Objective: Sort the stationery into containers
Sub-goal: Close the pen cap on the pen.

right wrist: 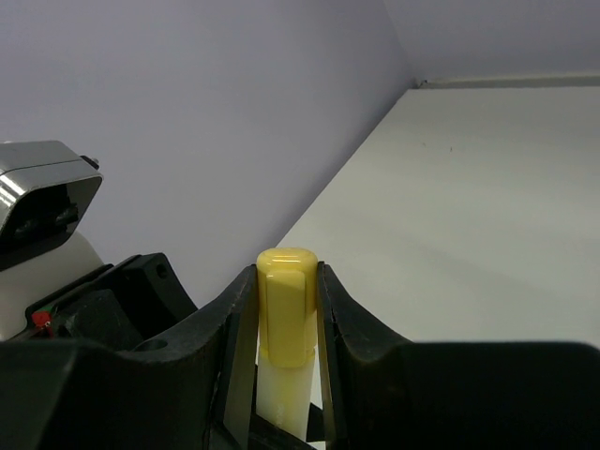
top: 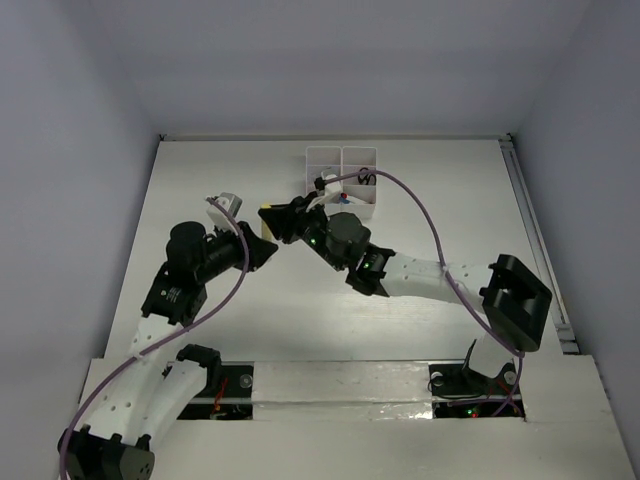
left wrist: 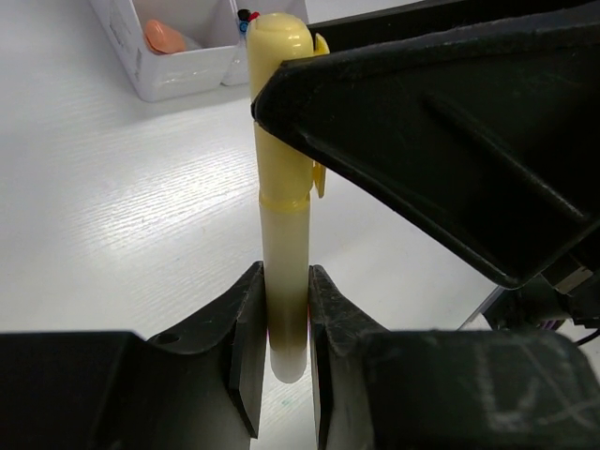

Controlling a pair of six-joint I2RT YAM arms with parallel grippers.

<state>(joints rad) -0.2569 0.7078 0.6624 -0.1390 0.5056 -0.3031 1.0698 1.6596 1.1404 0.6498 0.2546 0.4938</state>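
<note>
A yellow highlighter (left wrist: 284,216) with a pale barrel and a yellow cap (right wrist: 286,309) is held in the air between both grippers. My left gripper (left wrist: 286,281) is shut on the barrel's lower end. My right gripper (right wrist: 286,281) is shut on the cap end, and its black finger (left wrist: 450,141) crosses the left wrist view. In the top view the two grippers meet left of centre, the left gripper (top: 260,246) below the right gripper (top: 274,218). The white organiser tray (top: 342,158) stands at the back, just beyond the right gripper.
The tray also shows in the left wrist view (left wrist: 178,80), with an orange eraser (left wrist: 167,37) in one compartment and small items in others. A purple cable (top: 425,215) arcs over the right arm. A rail (top: 535,240) runs along the table's right edge.
</note>
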